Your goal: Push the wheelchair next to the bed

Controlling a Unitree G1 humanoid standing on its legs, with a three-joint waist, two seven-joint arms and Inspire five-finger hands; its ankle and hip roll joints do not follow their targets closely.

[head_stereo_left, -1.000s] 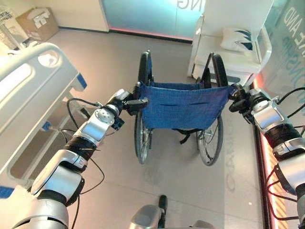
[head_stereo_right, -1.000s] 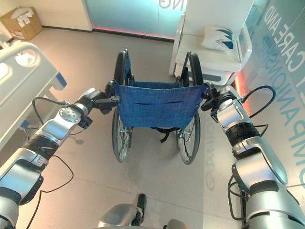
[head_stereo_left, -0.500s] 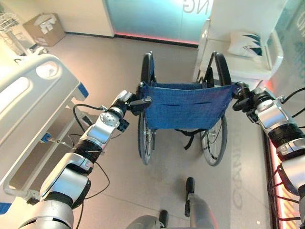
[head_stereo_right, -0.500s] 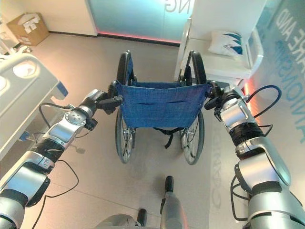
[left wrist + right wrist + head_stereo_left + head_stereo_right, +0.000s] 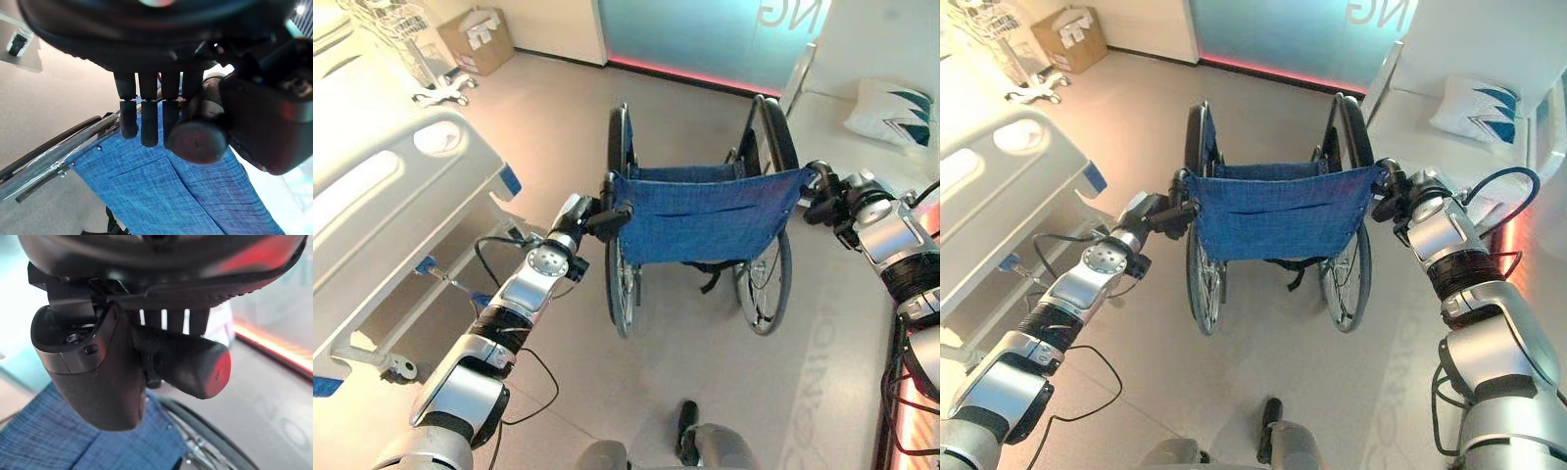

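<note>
Bed (image 5: 382,196) along floor's left edge. Wheelchair (image 5: 705,211) mid-floor, just right of bed foot, blue backrest facing robot. L hand (image 5: 592,217) wrapped on left push handle; R hand (image 5: 1400,196) curled round right handle.

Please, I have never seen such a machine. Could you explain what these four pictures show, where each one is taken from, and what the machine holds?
This is a two-legged humanoid robot with silver-grey arms. Two pictures come from cameras in its head, looking down; the other two come from cameras on its wrists, very close to the fingers. In front of it stands a wheelchair with a blue fabric backrest on a pale floor. The left robot hand is curled round the black left push handle, and the right robot hand round the black right push handle. A white hospital bed with a plastic end board stands on the robot's left, apart from the wheelchair. A brown cardboard box sits far off.
</note>
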